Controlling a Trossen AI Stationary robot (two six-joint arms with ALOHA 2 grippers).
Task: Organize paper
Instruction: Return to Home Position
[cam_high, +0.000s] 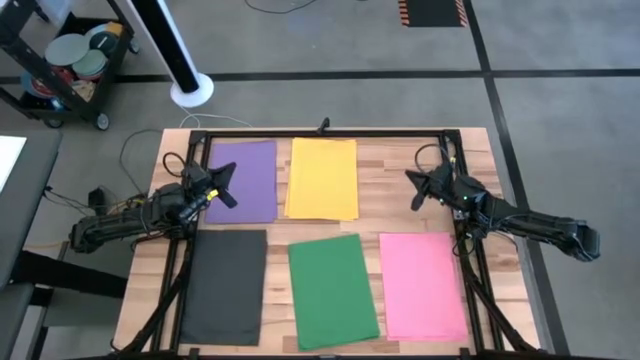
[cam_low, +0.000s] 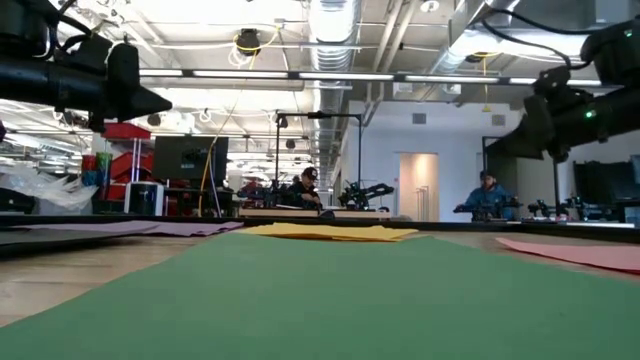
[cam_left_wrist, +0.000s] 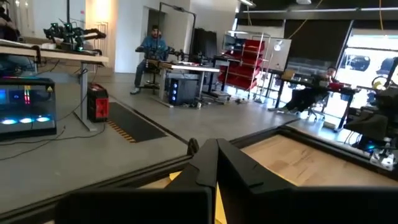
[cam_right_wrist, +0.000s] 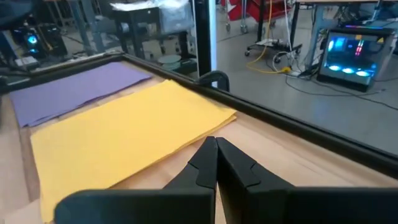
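Five sheets lie flat on the wooden table: purple paper (cam_high: 245, 180) and yellow paper (cam_high: 322, 178) at the far side, black paper (cam_high: 225, 284), green paper (cam_high: 332, 290) and pink paper (cam_high: 422, 284) at the near side. My left gripper (cam_high: 228, 186) is shut and empty, raised over the purple paper's left part. My right gripper (cam_high: 413, 189) is shut and empty, raised over bare wood right of the yellow paper (cam_right_wrist: 124, 134). Both hang well above the table in the low view, the left gripper (cam_low: 150, 100) at the picture's left.
A black metal frame (cam_high: 330, 133) runs round the table's far edge and down both sides. Bare wood (cam_high: 400, 175) lies between the yellow paper and my right arm. A cart (cam_high: 70, 65) and a white pole base (cam_high: 190, 90) stand on the floor beyond the table.
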